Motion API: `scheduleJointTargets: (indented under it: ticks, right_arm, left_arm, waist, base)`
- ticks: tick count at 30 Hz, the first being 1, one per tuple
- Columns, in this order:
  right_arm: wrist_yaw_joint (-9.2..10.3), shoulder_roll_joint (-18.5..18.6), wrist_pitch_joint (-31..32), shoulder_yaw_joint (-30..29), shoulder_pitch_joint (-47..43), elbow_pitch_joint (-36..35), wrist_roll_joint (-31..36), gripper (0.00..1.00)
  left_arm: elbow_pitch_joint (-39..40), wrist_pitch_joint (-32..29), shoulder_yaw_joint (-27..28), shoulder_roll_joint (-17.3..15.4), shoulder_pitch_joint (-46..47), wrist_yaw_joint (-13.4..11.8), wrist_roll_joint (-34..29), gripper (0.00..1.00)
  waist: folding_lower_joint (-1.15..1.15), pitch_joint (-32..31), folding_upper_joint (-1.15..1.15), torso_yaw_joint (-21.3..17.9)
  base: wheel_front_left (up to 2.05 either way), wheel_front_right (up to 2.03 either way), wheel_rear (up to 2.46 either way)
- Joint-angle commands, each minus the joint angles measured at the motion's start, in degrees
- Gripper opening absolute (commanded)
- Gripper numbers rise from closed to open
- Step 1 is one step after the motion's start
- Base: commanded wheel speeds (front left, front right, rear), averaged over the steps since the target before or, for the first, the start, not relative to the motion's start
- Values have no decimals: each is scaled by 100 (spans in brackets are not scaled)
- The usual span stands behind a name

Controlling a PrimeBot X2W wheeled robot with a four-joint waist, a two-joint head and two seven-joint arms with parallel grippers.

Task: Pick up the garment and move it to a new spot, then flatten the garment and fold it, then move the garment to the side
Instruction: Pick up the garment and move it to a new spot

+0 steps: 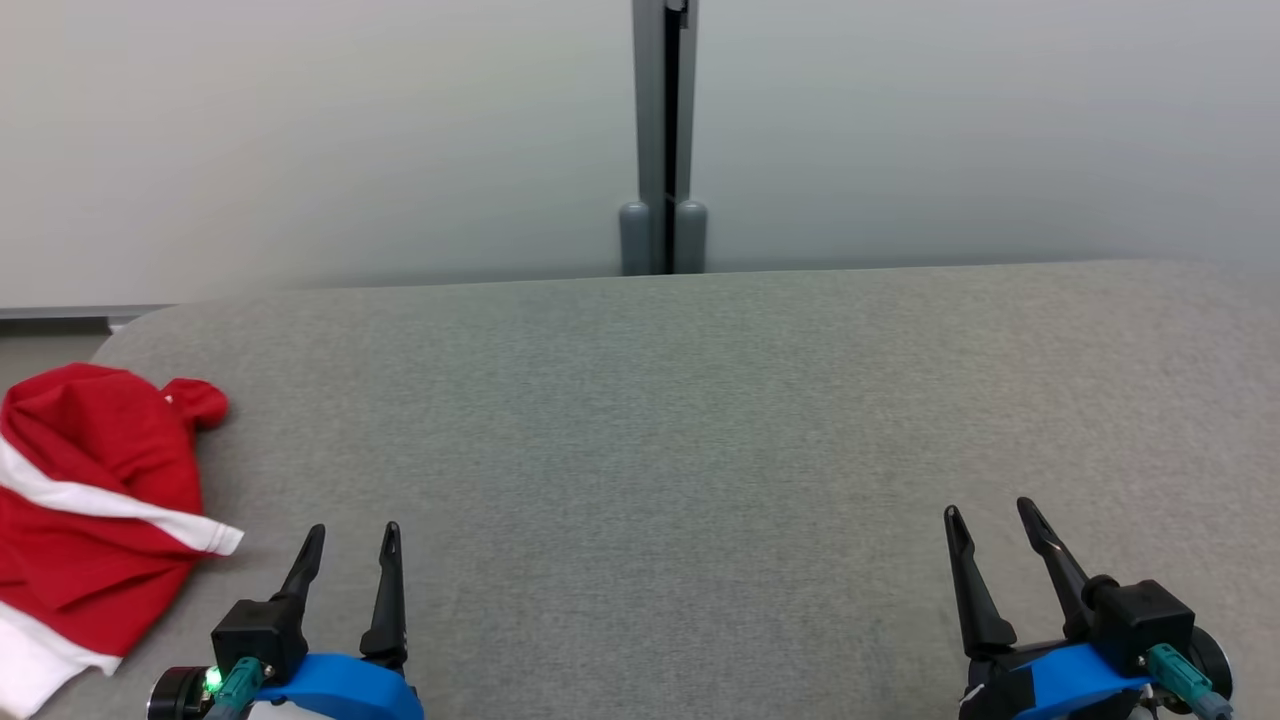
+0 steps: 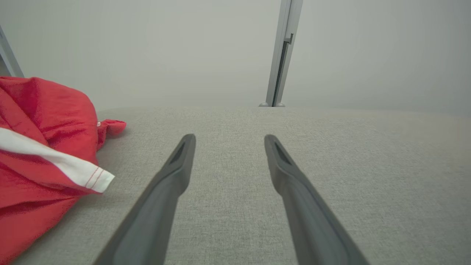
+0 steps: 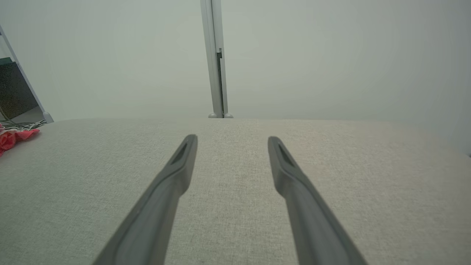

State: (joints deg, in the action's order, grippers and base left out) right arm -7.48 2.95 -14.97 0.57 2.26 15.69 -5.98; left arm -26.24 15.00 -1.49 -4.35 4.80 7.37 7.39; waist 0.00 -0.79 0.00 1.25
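Both jaws wide, empty. The crumpled red garment with white bands [image 1: 95,470] sits at the left edge of the grey fabric counter [image 1: 700,420], just left of my left jaws; I'd reach with that arm.

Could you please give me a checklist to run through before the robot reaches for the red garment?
1. Left gripper open, holding nothing: ok.
2. Right gripper open, holding nothing: ok.
3. Garment in view beside the left gripper, apart from it: ok.
4. Garment lying flat: not ok, it is crumpled.
5. Garment wholly on the table: cannot tell, it runs past the head view's left edge.
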Motion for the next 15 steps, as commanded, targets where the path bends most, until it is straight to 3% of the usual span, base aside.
scheduleJointTargets:
  ticks: [1,15]
  right_arm:
    - [-2,-7,-20,-4,-12,-28,13,100]
    - [-2,-3,138,140,141,-358,117,100]
  left_arm:
    - [-22,26,29,-10,49,-35,-30,100]
    - [137,21,404,7,146,-180,56,100]
  waist:
    - [0,37,0,114]
    - [0,235,0,1687]
  base:
    - [0,0,0]
    - [0,0,0]
